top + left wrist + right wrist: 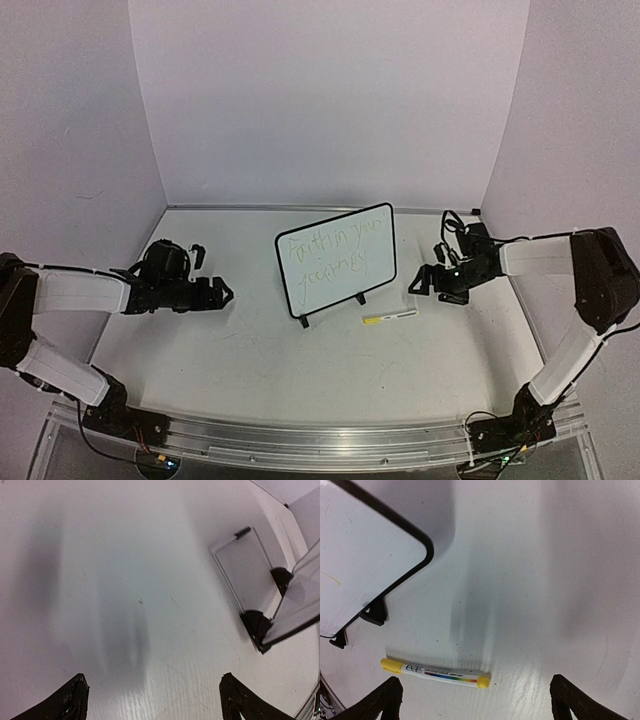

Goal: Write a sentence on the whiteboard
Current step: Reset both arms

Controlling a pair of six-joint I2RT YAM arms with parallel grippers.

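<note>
The whiteboard [336, 261] stands upright on two black clip feet in the middle of the table, tilted a little. On it is the sentence [335, 252], two lines of faint yellow-green cursive. A white marker with yellow ends [390, 316] [435, 673] lies flat on the table just right of the board's feet. My right gripper [428, 282] [475, 700] is open above and right of the marker, which lies clear of the spread fingers. My left gripper [220, 294] [152, 700] is open left of the board, with nothing between its fingers. The board's edge [295, 605] and feet show in the left wrist view.
White walls close the table in at the back and both sides. A metal rail [300, 440] with both arm bases runs along the near edge. A cable [455, 222] loops at the right arm's wrist.
</note>
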